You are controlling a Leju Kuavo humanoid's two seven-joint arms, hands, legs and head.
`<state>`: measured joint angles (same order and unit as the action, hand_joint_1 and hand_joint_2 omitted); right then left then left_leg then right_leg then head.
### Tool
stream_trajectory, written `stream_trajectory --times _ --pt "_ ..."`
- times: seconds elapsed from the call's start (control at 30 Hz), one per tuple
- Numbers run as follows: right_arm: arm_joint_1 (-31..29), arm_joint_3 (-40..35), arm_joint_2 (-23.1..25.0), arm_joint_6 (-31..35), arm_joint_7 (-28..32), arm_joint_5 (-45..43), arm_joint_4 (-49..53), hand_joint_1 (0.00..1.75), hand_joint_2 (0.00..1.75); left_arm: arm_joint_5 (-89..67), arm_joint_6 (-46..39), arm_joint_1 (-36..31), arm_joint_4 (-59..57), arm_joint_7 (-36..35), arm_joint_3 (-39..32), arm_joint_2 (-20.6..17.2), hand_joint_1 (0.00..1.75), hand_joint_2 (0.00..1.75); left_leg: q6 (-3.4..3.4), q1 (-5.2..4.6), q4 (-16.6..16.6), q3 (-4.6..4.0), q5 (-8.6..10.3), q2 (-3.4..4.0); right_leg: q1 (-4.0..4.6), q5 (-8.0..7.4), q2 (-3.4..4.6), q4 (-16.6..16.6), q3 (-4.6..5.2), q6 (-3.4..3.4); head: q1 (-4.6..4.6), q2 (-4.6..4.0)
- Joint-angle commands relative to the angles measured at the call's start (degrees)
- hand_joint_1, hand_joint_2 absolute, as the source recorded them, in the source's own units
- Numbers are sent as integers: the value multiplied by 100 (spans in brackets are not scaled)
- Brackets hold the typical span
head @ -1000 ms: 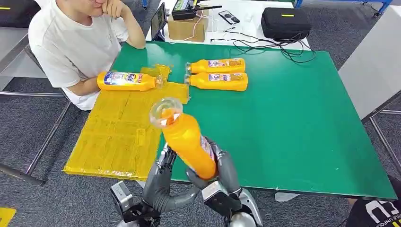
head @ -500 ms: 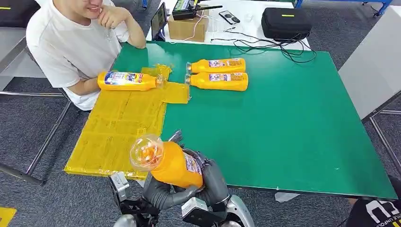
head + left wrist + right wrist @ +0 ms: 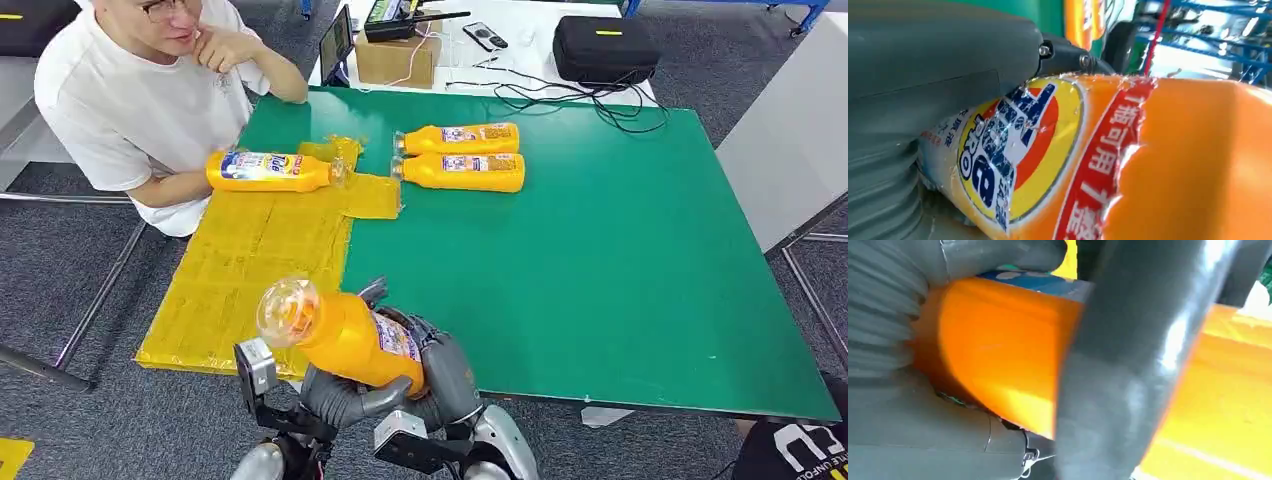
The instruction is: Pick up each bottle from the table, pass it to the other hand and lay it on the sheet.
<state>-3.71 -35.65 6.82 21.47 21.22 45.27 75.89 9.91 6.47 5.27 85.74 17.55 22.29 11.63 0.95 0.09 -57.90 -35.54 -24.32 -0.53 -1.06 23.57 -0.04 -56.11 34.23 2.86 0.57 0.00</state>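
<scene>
An orange bottle (image 3: 350, 340) with a clear cap hangs tilted over the table's front edge, cap pointing left toward the yellow sheet (image 3: 240, 280). My left hand (image 3: 335, 398) cups it from below and my right hand (image 3: 448, 368) wraps its base. Up close, the bottle's label (image 3: 1018, 150) lies against my left hand's thumb (image 3: 938, 55), and the orange body (image 3: 998, 350) sits in my right hand's fingers (image 3: 1128, 365). Another orange bottle (image 3: 268, 171) lies on the sheet's far end. Two more bottles (image 3: 458, 138) (image 3: 462, 172) lie side by side on the green table (image 3: 600, 260).
A person in a white shirt (image 3: 130, 100) sits at the table's far left corner, one forearm beside the bottle on the sheet. A cardboard box (image 3: 396, 58), cables and a black case (image 3: 604, 48) sit behind the table. A pale table (image 3: 790, 140) stands at the right.
The held bottle has swung down and to the left, from upright over the green table to tilted low at the front edge with its cap toward the sheet. The person has leaned left.
</scene>
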Motion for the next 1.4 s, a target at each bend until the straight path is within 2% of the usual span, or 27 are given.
stream_trajectory --times 0.03,0.07,0.23,0.3,0.37,0.4,0.43,0.5,0.53,0.57,0.63,0.67,0.73,0.8,0.9,1.07,1.17,1.27,1.37,1.4 --pt "-380 -727 73 381 27 95 -807 0 0 1018 332 -243 -549 -137 -75 201 175 175 -11 9 6 50 -18 14 11 14 8 7 -48 -21 -2 0" --pt "-393 -734 86 422 10 89 -823 0 0 1094 367 -278 -560 -155 -73 209 175 175 -5 4 5 21 -6 5 5 4 3 5 -21 -10 -2 0" --pt "-416 -698 17 526 -24 43 -831 0 0 1140 212 -433 -649 -168 -182 231 175 175 -5 5 4 23 -6 1 7 5 -3 6 -24 -11 0 0" --pt "-395 -678 -23 653 -25 94 -831 0 0 743 -270 -532 -712 -94 -326 172 175 175 -3 3 4 16 -3 -2 5 3 -4 5 -18 -8 -2 0" --pt "-376 -665 -59 811 -50 171 -822 0 0 -29 -986 -802 -1000 -81 -469 -10 175 175 -7 7 5 41 -13 4 9 12 0 7 -42 -17 -2 0" --pt "-353 -662 -74 840 -66 192 -810 0 0 -293 -1221 -923 -1165 -98 -571 -65 175 175 -3 2 7 15 0 -3 3 1 -5 7 -17 -7 -2 0" --pt "-332 -662 -88 864 -77 216 -790 0 0 -482 -1264 -1019 -1326 -23 -702 -130 175 175 -7 7 10 29 -3 -6 8 5 -9 11 -33 -13 -2 0" --pt "-280 -634 -99 908 -100 287 -704 0 0 -2144 -2302 -1228 -1581 -17 -734 -339 175 175 -5 1 13 24 2 -7 2 2 -7 9 -25 -10 -4 0" --pt "-253 -613 -104 881 -123 308 -658 0 0 -2563 -2416 -1311 -1723 -142 -873 -400 175 175 -13 8 17 55 -8 -2 10 10 -6 14 -56 -24 -2 0" --pt "-232 -596 -115 841 -137 343 -602 0 0 -3243 -2637 -1485 -2009 -243 -1055 -537 175 175 -7 3 15 31 0 3 4 1 1 10 -30 -13 -2 0" --pt "-225 -575 -115 789 -143 362 -581 0 0 -3371 -2426 -1529 -2118 -86 -1367 -482 175 175 -10 6 16 37 -1 6 8 2 1 11 -34 -17 -2 0" --pt "-219 -559 -110 750 -145 366 -578 0 0 -3954 -2671 -1623 -2307 -245 -1452 -543 175 175 -8 6 13 31 -1 5 8 2 0 9 -28 -13 -2 0" --pt "-247 -559 -128 660 -143 365 -568 0 0 -4934 -2968 -1911 -2820 -365 -1587 -813 175 175 -15 13 13 57 -10 8 17 11 2 10 -55 -25 0 0" --pt "-288 -542 -166 561 -111 316 -557 0 0 -5670 -2990 -2295 -3500 -517 -1651 -1189 175 175 -11 10 15 50 -6 12 13 7 4 9 -44 -19 -4 0" --pt "-328 -509 -187 442 -26 196 -536 0 0 -6247 -2950 -2670 -4096 -482 -1662 -1464 175 175 -7 8 8 21 4 7 8 -1 3 1 -17 -8 -4 0" --pt "-364 -506 -181 401 -11 180 -565 0 0 -6530 -2958 -2840 -4295 -621 -1606 -1551 175 175 -9 12 4 26 2 8 12 2 4 1 -25 -12 -2 0" --pt "-461 -505 -109 294 86 49 -697 0 0 -6983 -2721 -3423 -4954 -735 -1486 -1755 175 175 -9 12 2 20 3 4 12 2 -1 -3 -20 -11 -2 0" --pt "-490 -532 -40 241 179 -68 -769 0 0 -7317 -2410 -3962 -5506 -719 -1297 -1758 175 175 -10 14 -2 15 6 -7 14 2 -9 -7 -18 -13 -4 0" --pt "-468 -515 -46 217 188 -140 -762 0 0 -7355 -1882 -4184 -5712 -675 -1155 -1539 175 175 -13 18 -3 30 2 -5 19 6 -9 -6 -33 -21 -4 0" --pt "-471 -494 -49 231 186 -151 -783 0 0 -7178 -1566 -4208 -5770 -607 -1207 -1421 164 175 -9 12 2 17 9 -7 13 -10 -13 -2 -19 -28 -2 0"
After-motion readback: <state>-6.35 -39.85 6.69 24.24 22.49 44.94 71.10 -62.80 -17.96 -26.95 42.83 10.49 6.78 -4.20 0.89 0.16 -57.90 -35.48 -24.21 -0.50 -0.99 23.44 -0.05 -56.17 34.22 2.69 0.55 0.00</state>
